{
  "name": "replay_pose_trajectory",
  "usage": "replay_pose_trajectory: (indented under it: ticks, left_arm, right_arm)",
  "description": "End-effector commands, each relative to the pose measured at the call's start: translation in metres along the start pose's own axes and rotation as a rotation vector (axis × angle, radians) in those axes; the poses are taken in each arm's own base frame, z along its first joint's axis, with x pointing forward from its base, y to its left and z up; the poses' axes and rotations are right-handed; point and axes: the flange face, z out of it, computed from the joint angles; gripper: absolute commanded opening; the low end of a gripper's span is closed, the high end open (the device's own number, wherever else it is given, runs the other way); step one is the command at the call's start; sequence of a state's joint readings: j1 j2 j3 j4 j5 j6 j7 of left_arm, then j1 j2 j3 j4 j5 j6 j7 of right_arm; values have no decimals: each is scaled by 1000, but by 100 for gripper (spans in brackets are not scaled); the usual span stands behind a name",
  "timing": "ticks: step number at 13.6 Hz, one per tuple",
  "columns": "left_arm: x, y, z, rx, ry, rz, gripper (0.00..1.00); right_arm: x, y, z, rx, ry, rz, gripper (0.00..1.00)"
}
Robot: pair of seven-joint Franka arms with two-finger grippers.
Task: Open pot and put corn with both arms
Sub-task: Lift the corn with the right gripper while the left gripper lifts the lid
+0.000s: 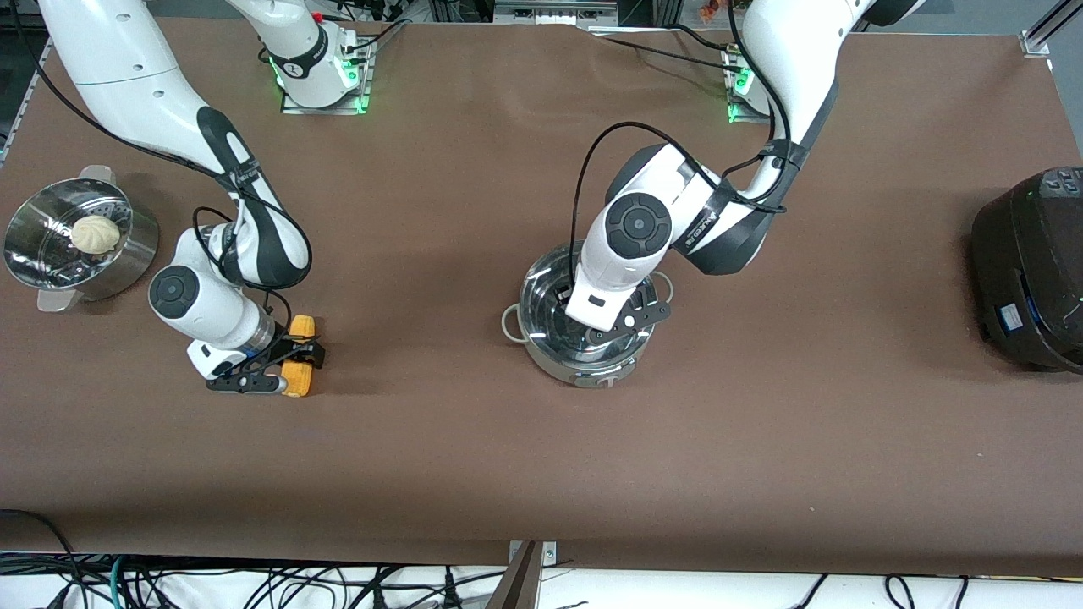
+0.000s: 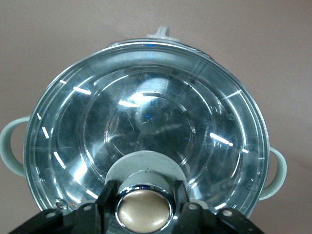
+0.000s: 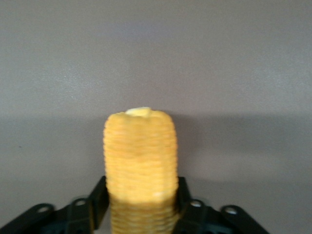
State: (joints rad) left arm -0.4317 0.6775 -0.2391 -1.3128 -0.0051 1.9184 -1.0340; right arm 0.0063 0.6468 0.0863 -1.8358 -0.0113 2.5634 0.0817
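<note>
Two white arms reach down from their bases onto the brown desk (image 1: 541, 440). The left arm bends at its elbow and points its wrist straight down over the pot (image 1: 587, 317), which sits on the desk about midway between the two ends. The left tool (image 1: 592, 315) is down at the middle of the glass lid (image 2: 146, 131), with its fingers (image 2: 108, 197) closing on either side of the lid's brass-coloured knob (image 2: 144, 208), but it does not yet grip the knob. The lid lies level on the pot's rim, and the two grey loop handles stick out at the pot's sides.

The right arm curls low toward its own end of the desk, its wrist pointing almost straight down at the surface. The right tool (image 1: 292, 355) is closing around the corn (image 1: 299, 355), its fingers (image 3: 95, 200) at the cob's two sides a little past its middle. The corn lies on the desk, its long axis running toward the front camera, well apart from the pot.

A perforated steamer pot (image 1: 76, 237) with a pale bun (image 1: 95, 233) in it stands near the desk's edge at the right arm's end. A black cooker (image 1: 1032, 271) sits at the edge at the left arm's end. Between the corn and the pot the desk is bare, as is the wide strip nearer the front camera.
</note>
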Motion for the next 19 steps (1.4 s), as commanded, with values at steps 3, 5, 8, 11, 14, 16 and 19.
replay_pose_trajectory:
  ticks: [3, 5, 8, 11, 14, 16, 19]
  left_arm:
    - [3, 2, -18, -1, 36, 0, 0]
    - [4, -7, -48, -14, 37, -12, 0]
    - [34, -50, -94, 0, 44, 66, 0]
    - [86, -131, -127, -16, -5, 182, 0]
    - [122, -210, -124, -11, -45, 315, 0]
    - [146, -257, -113, 11, -60, 382, 0]
    - [188, -337, -79, 46, -41, 482, 0]
  right_arm:
    - [1, 1, -5, 7, 7, -36, 10]
    - [2, 0, -15, 5, -12, -38, 10]
    - [5, 1, -50, -1, -27, -45, 11]
    - [10, -8, -114, -7, -73, -58, 12]
    - [22, -27, -189, 27, -167, -49, 14]
    - [27, -65, -234, 117, -211, -3, 14]
    - [6, -184, -255, 105, -216, 94, 14]
